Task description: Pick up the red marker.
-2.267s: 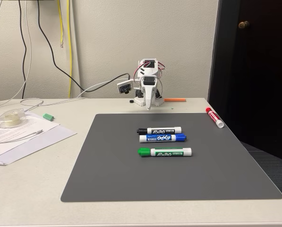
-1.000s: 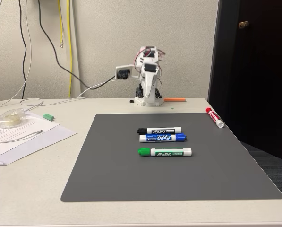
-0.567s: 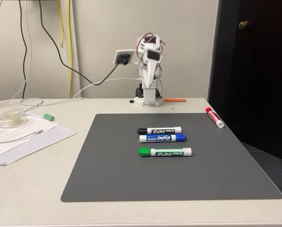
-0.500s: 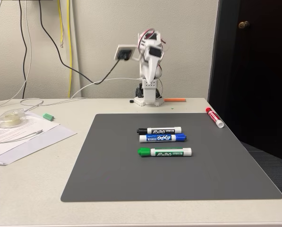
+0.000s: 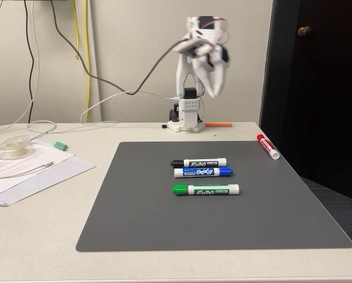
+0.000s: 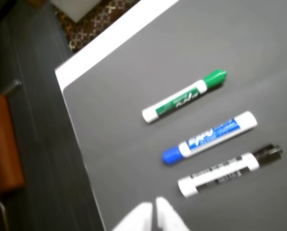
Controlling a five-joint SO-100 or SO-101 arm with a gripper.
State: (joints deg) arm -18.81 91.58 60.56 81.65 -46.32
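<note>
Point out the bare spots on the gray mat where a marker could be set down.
The gray mat is bare in front of the green marker, along its left side, and between the three markers and the red marker at the right edge. The middle is crowded: black marker, blue marker and green lie close together.

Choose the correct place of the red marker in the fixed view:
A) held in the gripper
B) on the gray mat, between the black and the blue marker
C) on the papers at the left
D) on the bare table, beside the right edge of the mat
D: the red marker lies on the bare table just off the right edge of the mat, apart from the other three markers.
</note>
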